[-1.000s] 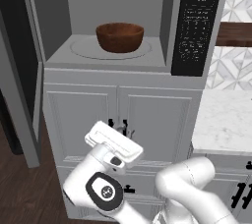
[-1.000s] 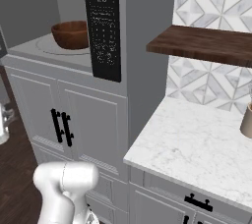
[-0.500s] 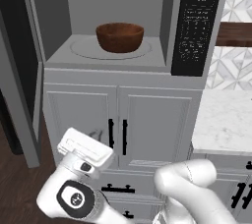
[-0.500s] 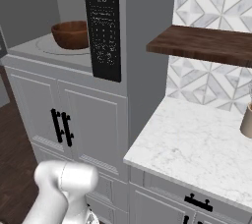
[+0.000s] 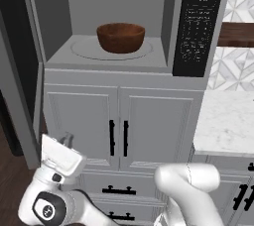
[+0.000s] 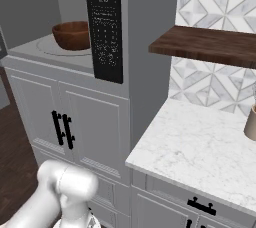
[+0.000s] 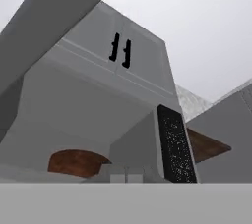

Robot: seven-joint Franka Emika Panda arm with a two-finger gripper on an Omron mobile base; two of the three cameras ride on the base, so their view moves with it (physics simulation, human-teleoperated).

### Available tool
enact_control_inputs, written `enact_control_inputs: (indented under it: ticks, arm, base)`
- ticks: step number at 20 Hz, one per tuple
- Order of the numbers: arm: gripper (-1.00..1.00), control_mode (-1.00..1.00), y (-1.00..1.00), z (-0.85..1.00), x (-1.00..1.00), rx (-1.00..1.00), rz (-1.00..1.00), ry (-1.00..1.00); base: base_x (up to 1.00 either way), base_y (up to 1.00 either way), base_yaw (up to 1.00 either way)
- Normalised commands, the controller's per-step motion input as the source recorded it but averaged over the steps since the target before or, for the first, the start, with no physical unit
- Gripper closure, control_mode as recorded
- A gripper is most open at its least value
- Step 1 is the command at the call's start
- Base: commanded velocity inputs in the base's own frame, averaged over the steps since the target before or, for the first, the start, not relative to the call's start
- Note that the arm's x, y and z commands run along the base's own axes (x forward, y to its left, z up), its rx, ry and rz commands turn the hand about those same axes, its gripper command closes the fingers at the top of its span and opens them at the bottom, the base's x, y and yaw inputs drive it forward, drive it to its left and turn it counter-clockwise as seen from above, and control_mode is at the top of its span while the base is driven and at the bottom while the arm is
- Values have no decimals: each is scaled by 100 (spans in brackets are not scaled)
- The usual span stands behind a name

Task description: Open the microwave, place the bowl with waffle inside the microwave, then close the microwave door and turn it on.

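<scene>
Bowl sits on the turntable inside the microwave, door swung wide to the left. Tool is low, by the door's bottom edge, well below and left of the bowl, pointing up. Jaws fully closed, holding nothing.

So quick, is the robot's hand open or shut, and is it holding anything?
Gripper: shut, holding nothing. The bowl sits inside the open microwave.
</scene>
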Motion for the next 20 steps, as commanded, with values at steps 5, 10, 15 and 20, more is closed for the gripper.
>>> enact_control_inputs:
  ticks: [5, 10, 15, 20]
  arm:
    - [100, -100, 73, -4, 18, -21, 5, -7]
    - [100, -100, 75, 0, 16, -20, 13, -2]
    - [100, -100, 65, 0, 18, -15, 14, 0]
    - [100, -100, 43, 6, 7, -7, 13, -2]
  base:
    - [0, 0, 0]
    - [0, 0, 0]
    - [0, 0, 0]
    - [0, 0, 0]
